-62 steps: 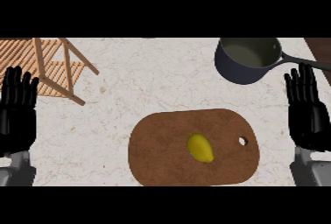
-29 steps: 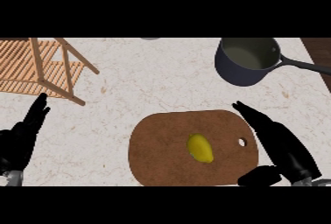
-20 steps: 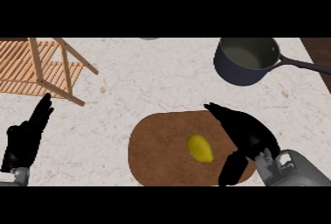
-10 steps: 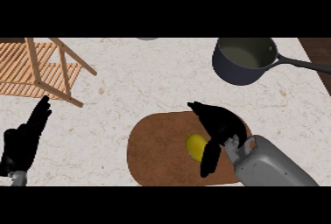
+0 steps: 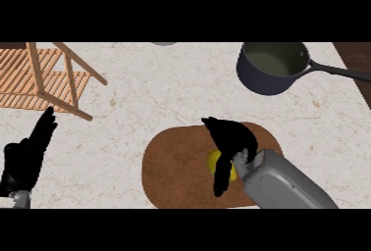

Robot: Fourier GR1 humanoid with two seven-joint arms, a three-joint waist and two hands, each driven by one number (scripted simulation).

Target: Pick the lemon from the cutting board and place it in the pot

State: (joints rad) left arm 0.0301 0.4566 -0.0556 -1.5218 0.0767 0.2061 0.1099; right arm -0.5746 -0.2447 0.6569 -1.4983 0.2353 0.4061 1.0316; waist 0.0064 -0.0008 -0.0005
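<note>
The yellow lemon point(image 5: 214, 161) lies on the brown oval cutting board point(image 5: 174, 169) and only a sliver of it shows. My right hand point(image 5: 232, 139) hovers right over it, fingers stretched toward the upper left and the thumb hanging down along the lemon's near side. I see no fingers curled round the fruit. The dark pot point(image 5: 274, 66) stands at the upper right, its handle pointing right, apart from the hand. My left hand point(image 5: 29, 152) is at the lower left edge, seen edge-on with straight fingers, holding nothing.
A wooden slatted rack point(image 5: 43, 78) occupies the upper left of the counter. A dark strip runs along the counter's right edge beyond the pot's handle. Pale speckled counter lies between the board and the pot.
My right arm has swung in from the right and moved leftward over the board, now covering most of the lemon. The left hand has turned edge-on and dropped a little lower.
</note>
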